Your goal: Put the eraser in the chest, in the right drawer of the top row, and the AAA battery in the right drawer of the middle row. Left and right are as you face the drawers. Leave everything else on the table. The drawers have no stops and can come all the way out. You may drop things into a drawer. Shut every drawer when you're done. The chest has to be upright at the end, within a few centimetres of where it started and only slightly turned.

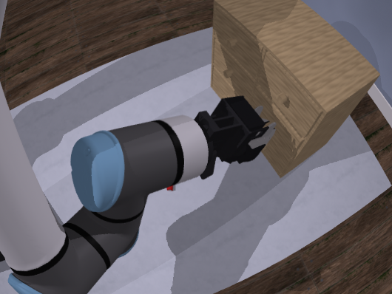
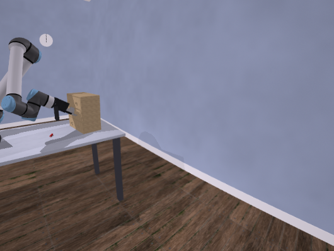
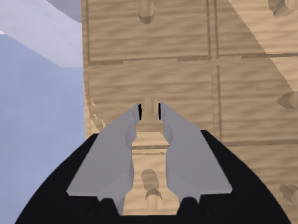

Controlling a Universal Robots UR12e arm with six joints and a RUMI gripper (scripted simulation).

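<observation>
The wooden chest [image 1: 322, 55] [image 2: 91, 110] stands upright at the table's far end. My gripper [image 1: 268, 117] [image 2: 75, 111] [image 3: 150, 104] is at its front, shut on the knob [image 3: 149, 103] of the right middle drawer [image 3: 112, 82]. That drawer looks shut or almost shut; its inside is hidden. The wrist view is upside down, so the top row is at its bottom. The right top drawer [image 1: 301, 114] [image 3: 153, 200] looks shut, its knob [image 1: 284, 100] below the fingertips in the wrist view. I cannot make out the eraser or the AAA battery.
A small red and white object [image 1: 170, 187] [image 2: 51, 135] lies on the table [image 1: 207, 207] [image 2: 28, 151], partly behind the arm in the top view. The bottom right drawer [image 3: 112, 30] and the left-column drawers look shut. The wall [image 2: 205, 79] is behind the chest.
</observation>
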